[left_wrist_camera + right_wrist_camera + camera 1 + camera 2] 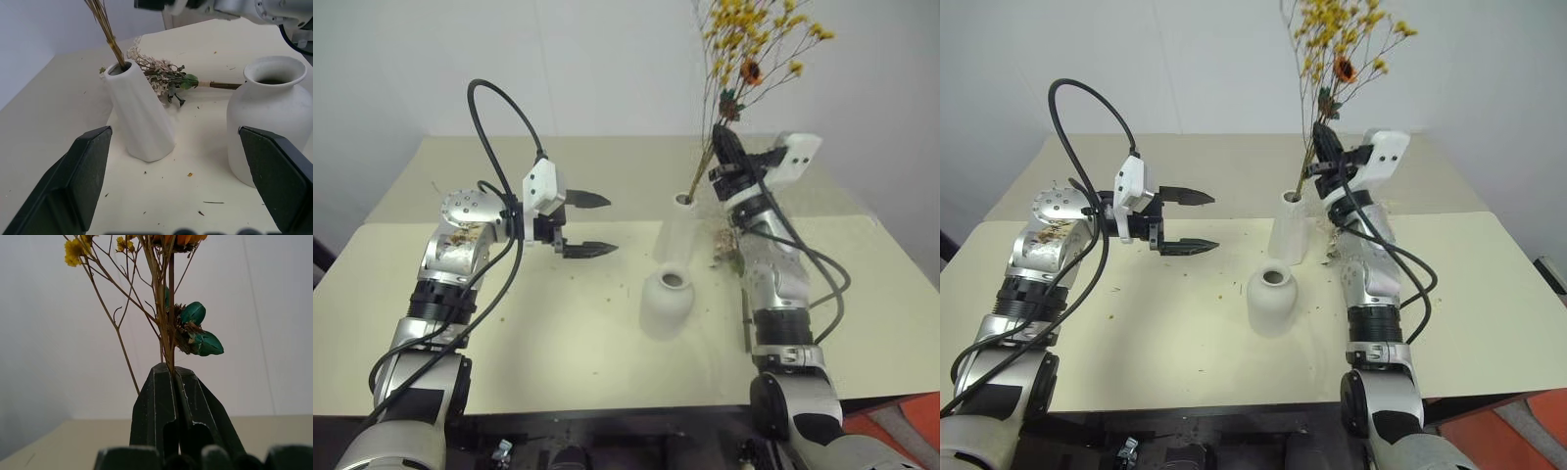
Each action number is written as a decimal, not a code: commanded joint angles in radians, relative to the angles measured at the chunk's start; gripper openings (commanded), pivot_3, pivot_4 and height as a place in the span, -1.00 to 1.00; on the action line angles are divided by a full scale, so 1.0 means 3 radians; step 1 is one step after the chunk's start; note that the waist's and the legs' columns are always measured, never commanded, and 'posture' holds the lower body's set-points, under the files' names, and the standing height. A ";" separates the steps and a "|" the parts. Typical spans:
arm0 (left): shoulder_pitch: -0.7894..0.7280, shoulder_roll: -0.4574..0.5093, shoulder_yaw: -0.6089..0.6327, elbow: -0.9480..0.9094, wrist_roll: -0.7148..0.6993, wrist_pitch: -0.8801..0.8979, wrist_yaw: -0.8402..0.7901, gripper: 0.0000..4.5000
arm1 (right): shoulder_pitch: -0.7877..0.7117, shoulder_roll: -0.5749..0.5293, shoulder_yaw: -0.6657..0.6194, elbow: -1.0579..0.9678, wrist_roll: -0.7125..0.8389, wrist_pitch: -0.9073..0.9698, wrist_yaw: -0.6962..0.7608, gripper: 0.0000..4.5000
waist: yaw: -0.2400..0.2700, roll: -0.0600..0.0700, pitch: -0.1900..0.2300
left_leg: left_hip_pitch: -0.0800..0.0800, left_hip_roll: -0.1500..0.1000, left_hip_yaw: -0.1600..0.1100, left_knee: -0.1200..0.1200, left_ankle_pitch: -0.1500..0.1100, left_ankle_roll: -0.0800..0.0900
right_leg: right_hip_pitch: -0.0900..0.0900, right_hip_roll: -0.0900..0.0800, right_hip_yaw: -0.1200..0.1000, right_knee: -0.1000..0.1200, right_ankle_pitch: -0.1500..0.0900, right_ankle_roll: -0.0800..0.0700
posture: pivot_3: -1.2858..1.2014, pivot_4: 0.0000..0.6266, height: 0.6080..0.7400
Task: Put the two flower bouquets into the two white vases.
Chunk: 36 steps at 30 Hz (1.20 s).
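**A:** What do my grippers show right now?

**B:** My right gripper (1324,147) is pinched on the brown stems of the yellow bouquet (751,44), whose lower ends sit in the mouth of the tall vase (1289,227). My left gripper (590,225) hangs above the tabletop (558,333) with its fingers spread, holding nothing.

**A:** And the other things?

**B:** The squat vase (666,300) stands just in front of the tall one. The cream bouquet (164,76) lies on the tabletop to the right of the tall vase.

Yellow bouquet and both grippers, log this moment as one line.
right gripper: shut on yellow bouquet, stems in tall vase | left gripper: open, empty | cream bouquet: on table | squat vase: empty
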State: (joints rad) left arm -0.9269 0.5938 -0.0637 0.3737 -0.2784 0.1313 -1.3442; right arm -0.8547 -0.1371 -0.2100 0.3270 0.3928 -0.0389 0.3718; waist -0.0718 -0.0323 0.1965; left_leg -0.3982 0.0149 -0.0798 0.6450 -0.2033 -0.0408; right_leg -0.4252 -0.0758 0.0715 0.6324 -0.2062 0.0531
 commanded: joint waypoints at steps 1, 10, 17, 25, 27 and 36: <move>0.0013 0.0057 0.0105 -0.0175 -0.0081 -0.0019 0.0016 1.00 | -0.0014 -0.0016 0.0004 -0.0009 -0.0021 -0.0177 0.0090 -0.99 | 0.0002 0.0000 0.0000 | 0.0000 0.0000 0.0000 0.0000 0.0000 0.0000 | 0.0000 0.0000 0.0000 0.0000 0.0000 0.0000 | 0.03 -0.52 1.00; 0.0103 0.0074 0.0142 -0.0267 -0.0115 -0.0005 0.0023 1.00 | 0.0106 0.0025 0.0100 0.0168 -0.0076 -0.0423 0.0382 -0.99 | -0.0001 0.0000 0.0000 | 0.0000 0.0000 0.0000 -0.0001 0.0000 0.0000 | 0.0000 0.0000 0.0000 -0.0001 0.0000 0.0000 | 0.03 -0.52 1.00; 0.0093 0.0068 0.0157 -0.0262 -0.0119 -0.0041 0.0071 1.00 | 0.0223 0.0039 0.0186 0.0295 -0.0196 -0.0688 0.0514 -0.99 | 0.0000 0.0000 0.0000 | 0.0001 0.0000 0.0000 -0.0001 0.0000 0.0000 | 0.0000 0.0000 0.0000 -0.0001 0.0000 0.0000 | 0.03 -0.52 1.00; 0.0107 0.0078 0.0163 -0.0277 -0.0127 -0.0039 0.0103 1.00 | 0.0218 0.0017 0.0203 0.0310 -0.0241 -0.0670 0.0519 -0.13 | 0.0000 0.0000 0.0000 | 0.0001 0.0000 0.0000 -0.0001 0.0000 0.0000 | 0.0000 0.0000 0.0000 -0.0001 0.0000 0.0000 | 0.03 -0.52 1.00; 0.0109 0.0077 0.0166 -0.0275 -0.0133 -0.0037 0.0107 1.00 | 0.0231 -0.0028 0.0238 0.0274 -0.0317 -0.0636 0.0492 0.16 | 0.0000 0.0000 0.0000 | 0.0001 0.0000 0.0000 -0.0001 0.0000 0.0000 | 0.0000 0.0000 0.0000 -0.0001 0.0000 0.0000 | 0.03 -0.52 1.00; 0.0162 0.0090 0.0151 -0.0289 -0.0108 -0.0056 0.0145 1.00 | 0.0548 -0.0396 0.0357 -0.0416 -0.0485 -0.0177 0.0429 0.97 | 0.0007 0.0000 0.0000 | 0.0000 0.0000 0.0000 -0.0001 0.0000 0.0000 | 0.0000 -0.0001 0.0000 -0.0002 0.0000 0.0000 | 0.03 -0.52 1.00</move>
State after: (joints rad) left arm -0.8791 0.6090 -0.0405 0.3219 -0.3032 0.1314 -1.3069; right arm -0.6880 -0.2254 -0.0950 0.3010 0.2373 -0.1280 0.4941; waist -0.0697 -0.0323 0.1964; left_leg -0.3982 0.0148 -0.0798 0.6449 -0.2033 -0.0409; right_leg -0.4251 -0.0760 0.0715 0.6321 -0.2062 0.0532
